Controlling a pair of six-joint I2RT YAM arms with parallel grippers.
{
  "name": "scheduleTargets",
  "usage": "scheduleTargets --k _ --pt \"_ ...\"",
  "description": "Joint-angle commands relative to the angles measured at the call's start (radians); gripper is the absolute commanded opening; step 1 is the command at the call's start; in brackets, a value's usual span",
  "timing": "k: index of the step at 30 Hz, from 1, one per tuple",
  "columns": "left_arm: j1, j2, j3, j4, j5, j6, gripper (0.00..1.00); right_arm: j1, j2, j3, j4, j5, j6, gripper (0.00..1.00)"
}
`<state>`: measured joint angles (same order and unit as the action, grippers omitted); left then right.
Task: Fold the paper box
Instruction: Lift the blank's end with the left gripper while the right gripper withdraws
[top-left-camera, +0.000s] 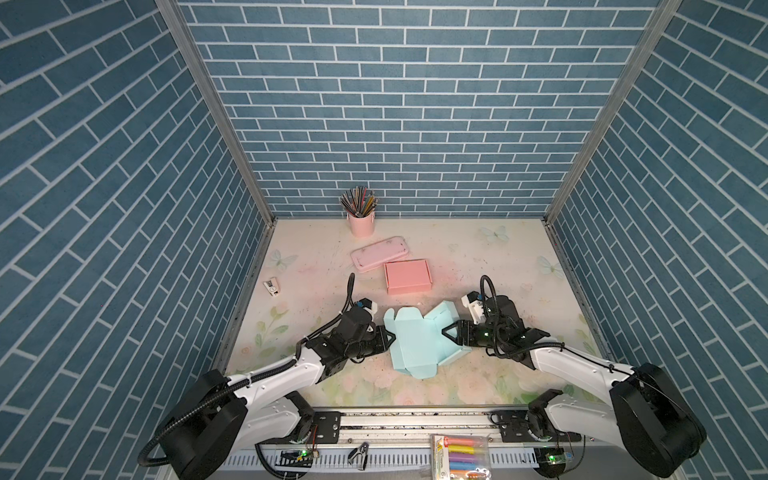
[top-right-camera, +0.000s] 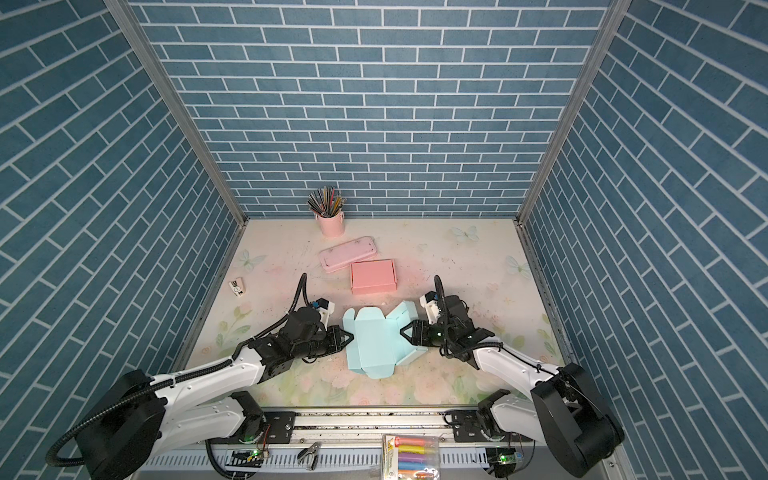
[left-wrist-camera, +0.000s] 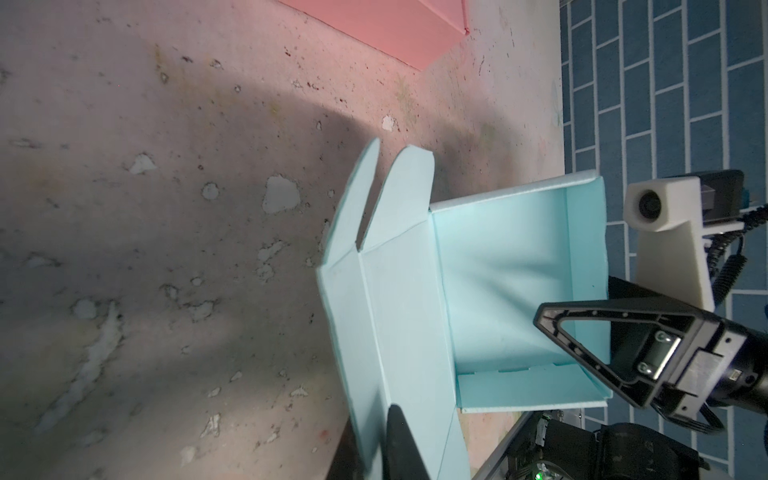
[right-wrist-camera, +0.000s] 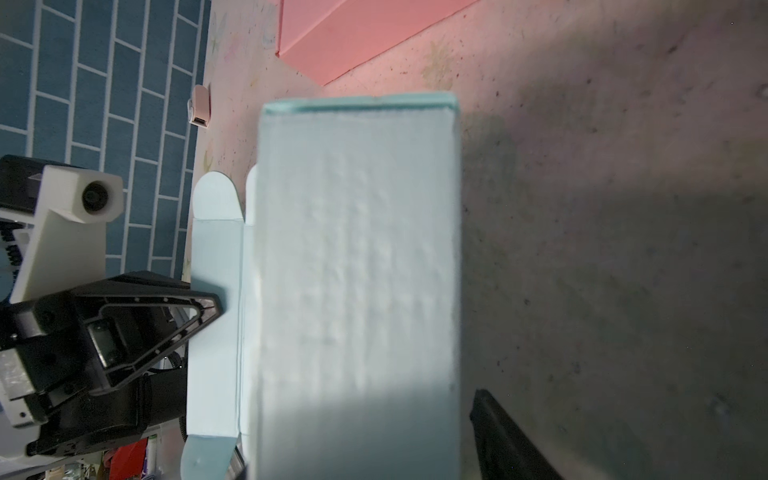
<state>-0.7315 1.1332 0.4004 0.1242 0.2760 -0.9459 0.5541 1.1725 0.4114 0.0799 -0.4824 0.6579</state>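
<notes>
The table (top-left-camera: 519, 266) has open room either side of the blue box (top-left-camera: 415, 345), half folded at front centre, its left edge pinched by the left gripper (top-left-camera: 390, 335); the pink box (top-left-camera: 407, 276) sits behind, apart. The right gripper (top-left-camera: 445, 331) gapes astride the raised right wall

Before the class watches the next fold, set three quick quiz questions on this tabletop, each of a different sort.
1. True or false: the pink box is closed up.
2. What stands in the pink cup? A pencils, B scissors, C spoons.
3. What colour is the half-folded box?
Key: 1 true; 2 A; 3 light blue.
</notes>
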Motion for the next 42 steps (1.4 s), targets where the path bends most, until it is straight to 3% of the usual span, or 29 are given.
scheduleTargets --k 1,12,22,29,33,42 --pt "0.000 -0.021 0.039 -0.024 -0.041 0.007 0.10 -0.003 -0.040 0.036 -0.093 0.048 -0.065 0.65" --pt "0.039 -0.015 0.182 -0.207 -0.037 0.154 0.01 -0.003 -0.278 0.012 -0.189 0.180 -0.162 0.76" --pt "0.071 0.046 0.412 -0.463 0.003 0.467 0.01 -0.002 -0.340 0.033 -0.219 0.262 -0.182 0.76" --pt "0.072 0.102 0.585 -0.636 0.008 0.665 0.01 -0.002 -0.430 0.103 -0.215 0.347 -0.294 0.76" --pt "0.073 0.142 0.676 -0.722 0.020 0.756 0.01 -0.002 -0.430 0.122 -0.127 0.304 -0.379 0.75" --pt "0.071 0.241 0.857 -0.887 0.061 0.903 0.02 -0.002 -0.313 0.072 0.242 0.078 -0.588 0.75"
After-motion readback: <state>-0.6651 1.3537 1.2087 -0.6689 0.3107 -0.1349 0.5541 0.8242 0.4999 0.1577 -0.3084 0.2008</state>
